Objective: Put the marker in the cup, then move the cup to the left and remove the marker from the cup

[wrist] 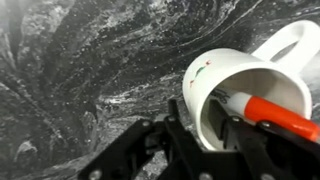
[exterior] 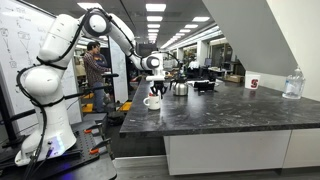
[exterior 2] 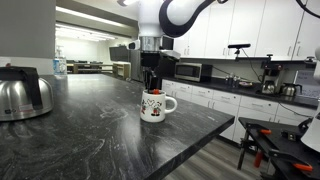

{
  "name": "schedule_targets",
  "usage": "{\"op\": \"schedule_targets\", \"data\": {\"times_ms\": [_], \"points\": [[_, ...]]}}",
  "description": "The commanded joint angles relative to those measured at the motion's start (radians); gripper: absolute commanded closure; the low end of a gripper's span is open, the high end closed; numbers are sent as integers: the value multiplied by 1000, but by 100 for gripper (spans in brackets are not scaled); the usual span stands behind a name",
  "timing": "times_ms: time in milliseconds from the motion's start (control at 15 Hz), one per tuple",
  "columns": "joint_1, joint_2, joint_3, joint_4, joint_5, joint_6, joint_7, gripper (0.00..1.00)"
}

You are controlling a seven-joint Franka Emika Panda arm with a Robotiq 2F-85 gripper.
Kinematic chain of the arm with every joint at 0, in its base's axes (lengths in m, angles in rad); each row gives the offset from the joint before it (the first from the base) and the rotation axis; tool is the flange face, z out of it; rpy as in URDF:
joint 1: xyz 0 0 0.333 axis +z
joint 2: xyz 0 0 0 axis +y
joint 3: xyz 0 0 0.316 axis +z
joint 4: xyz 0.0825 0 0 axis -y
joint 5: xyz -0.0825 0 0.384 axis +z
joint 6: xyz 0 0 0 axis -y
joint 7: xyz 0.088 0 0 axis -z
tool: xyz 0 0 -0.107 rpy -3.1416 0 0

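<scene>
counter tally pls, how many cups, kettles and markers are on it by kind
cups: 2 (white mug with cartoon print, white cup with red mark)
kettles: 1 (steel kettle)
markers: 1 (red-orange marker, standing inside the white mug)
total: 4

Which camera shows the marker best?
The wrist view: the marker shows large, red-orange, inside the cup. In both exterior views it is only a red speck at the rim.
</scene>
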Motion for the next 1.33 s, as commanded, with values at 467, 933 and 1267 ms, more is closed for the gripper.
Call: {"op": "schedule_targets", "data": {"times_ms": [467, 933, 1267], "points": [[-100, -186, 35, -86, 33, -100, -510, 0], [-86, -207, 61, -138, 120, -141, -906, 0], [-84, -193, 73, -119, 180, -205, -1146, 0]]}}
